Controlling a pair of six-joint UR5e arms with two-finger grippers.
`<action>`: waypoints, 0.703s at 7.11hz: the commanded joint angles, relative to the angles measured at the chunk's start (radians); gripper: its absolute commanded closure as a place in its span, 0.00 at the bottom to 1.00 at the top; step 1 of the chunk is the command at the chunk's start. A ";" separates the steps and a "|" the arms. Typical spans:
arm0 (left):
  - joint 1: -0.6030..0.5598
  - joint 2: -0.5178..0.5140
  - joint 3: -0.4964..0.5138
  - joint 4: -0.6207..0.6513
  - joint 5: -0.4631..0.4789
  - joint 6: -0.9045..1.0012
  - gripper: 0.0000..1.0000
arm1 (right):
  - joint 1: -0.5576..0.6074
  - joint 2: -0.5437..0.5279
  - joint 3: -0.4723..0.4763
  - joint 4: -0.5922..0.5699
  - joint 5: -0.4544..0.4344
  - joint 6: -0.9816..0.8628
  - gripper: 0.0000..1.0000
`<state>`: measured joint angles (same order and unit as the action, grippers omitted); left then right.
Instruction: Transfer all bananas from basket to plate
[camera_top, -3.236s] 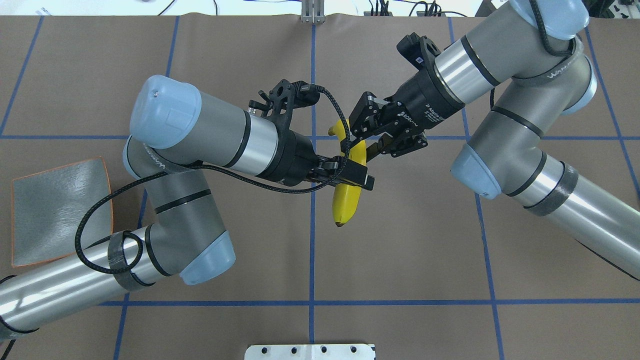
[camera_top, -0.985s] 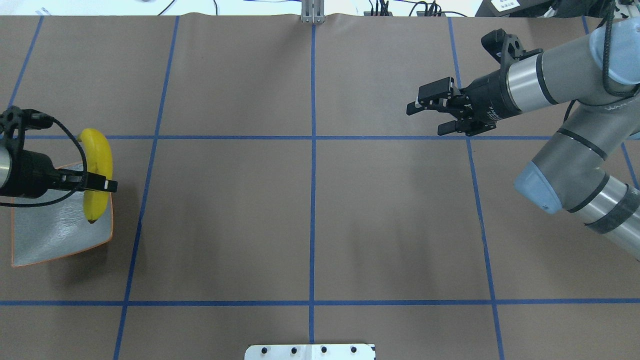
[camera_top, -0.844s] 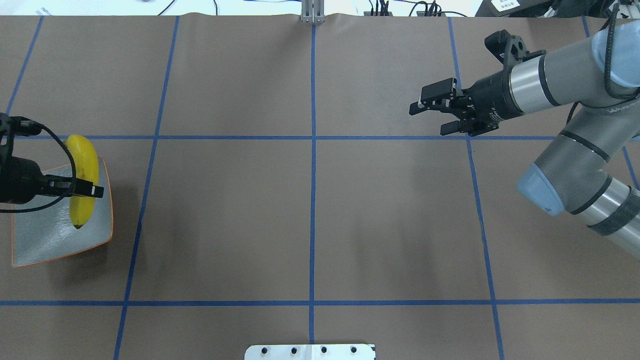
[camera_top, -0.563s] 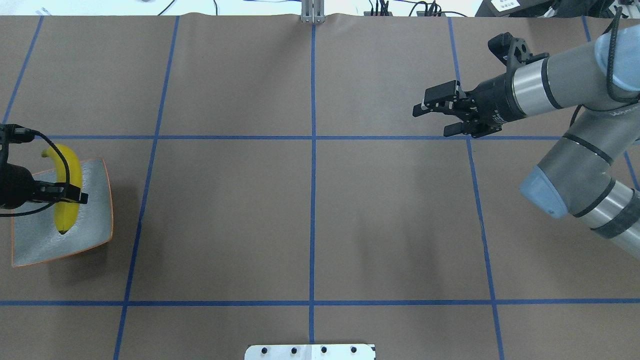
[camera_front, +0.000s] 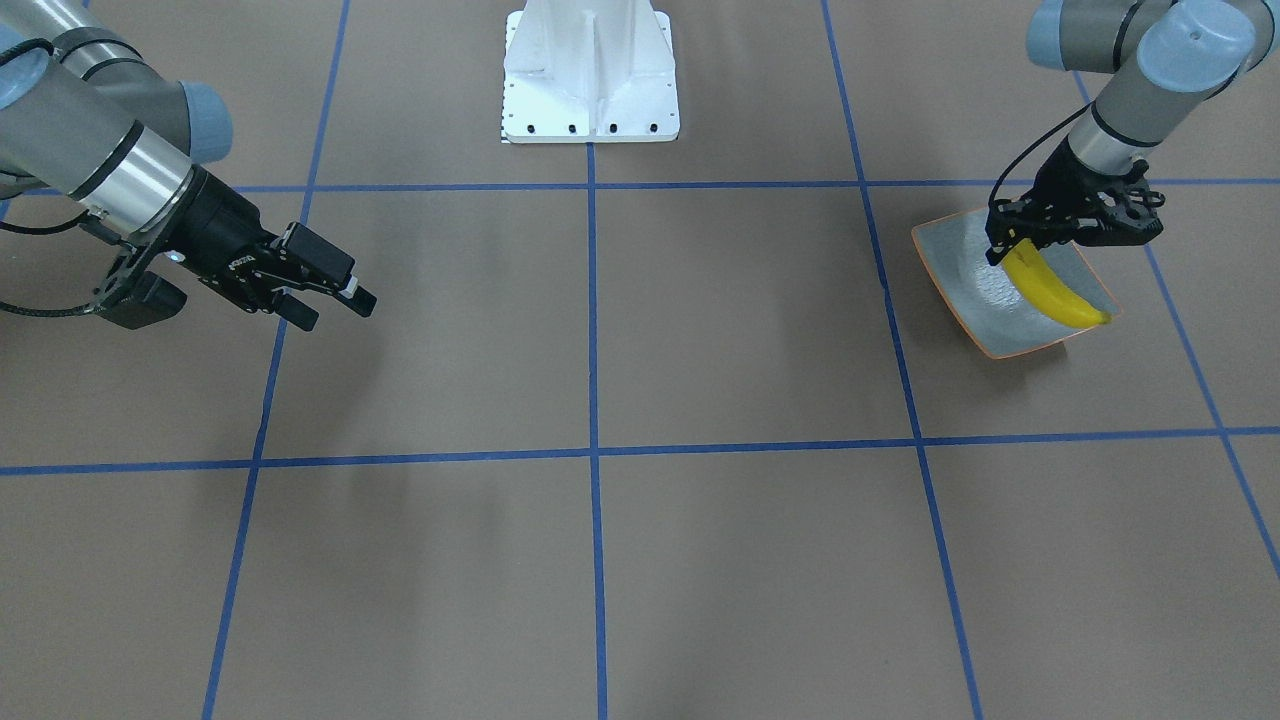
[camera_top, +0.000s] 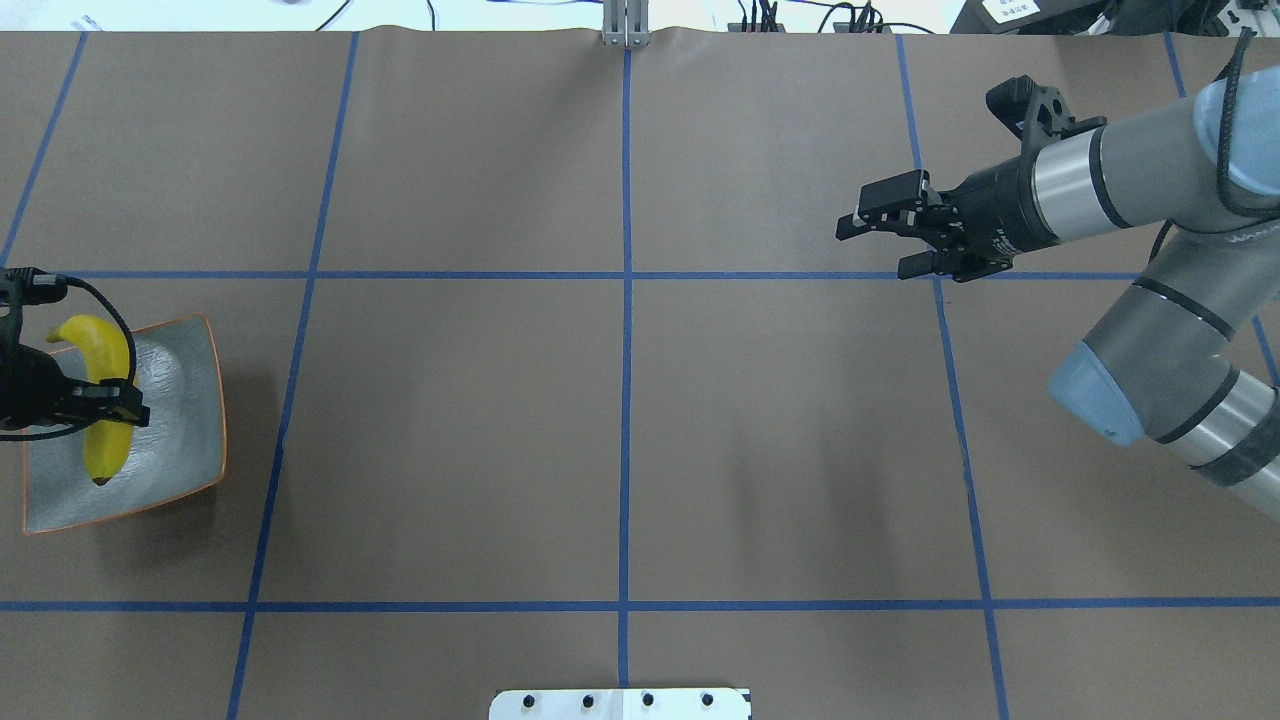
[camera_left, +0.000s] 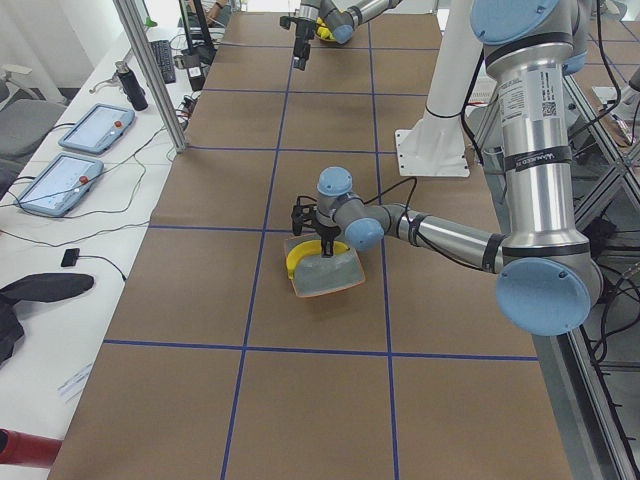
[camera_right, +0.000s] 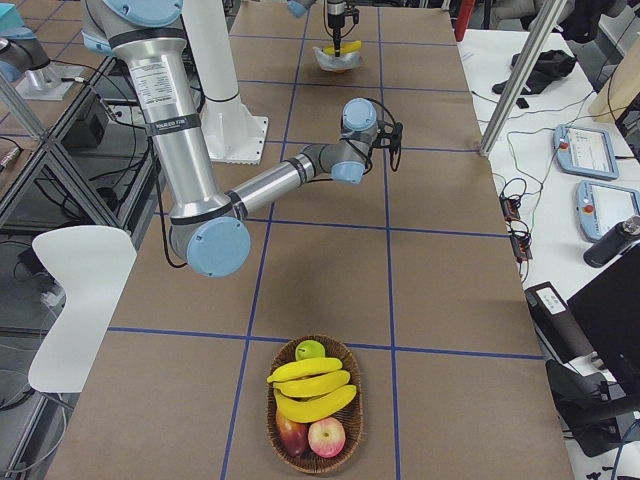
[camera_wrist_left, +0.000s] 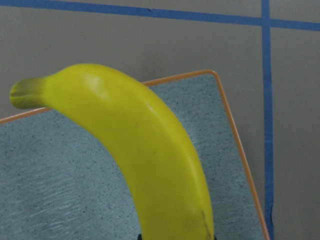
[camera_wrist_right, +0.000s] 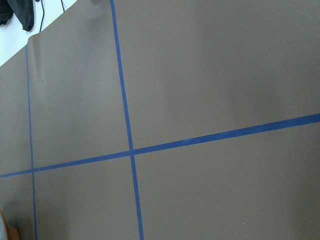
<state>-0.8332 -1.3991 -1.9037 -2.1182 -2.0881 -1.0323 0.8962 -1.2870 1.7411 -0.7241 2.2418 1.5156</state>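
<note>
one banana (camera_top: 92, 345), clamped by the left gripper (camera_top: 122, 405), is over the plate (camera_top: 190, 400); the right gripper (camera_top: 872, 248) gapes empty. only the right-side view fully shows the basket (camera_right: 345, 452) holding three bananas (camera_right: 312, 390).

Bright yellow banana (camera_wrist_left: 150, 150), speckled grey-green plate (camera_top: 185, 400) rimmed orange, brown table (camera_top: 450, 430) gridded with blue lines (camera_top: 626, 400).

text: none legible | brands: none legible | numbers: none legible
</note>
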 joint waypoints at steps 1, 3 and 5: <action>0.002 0.002 0.023 0.004 0.000 0.001 1.00 | 0.000 0.000 0.000 0.000 -0.001 0.000 0.00; 0.003 0.003 0.031 0.004 0.000 0.009 0.72 | 0.000 0.000 0.000 0.000 -0.001 0.001 0.00; 0.003 0.005 0.032 0.004 0.000 0.032 0.37 | 0.003 -0.002 0.011 0.000 0.004 0.003 0.00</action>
<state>-0.8307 -1.3957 -1.8727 -2.1138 -2.0877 -1.0118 0.8966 -1.2873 1.7440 -0.7240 2.2428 1.5174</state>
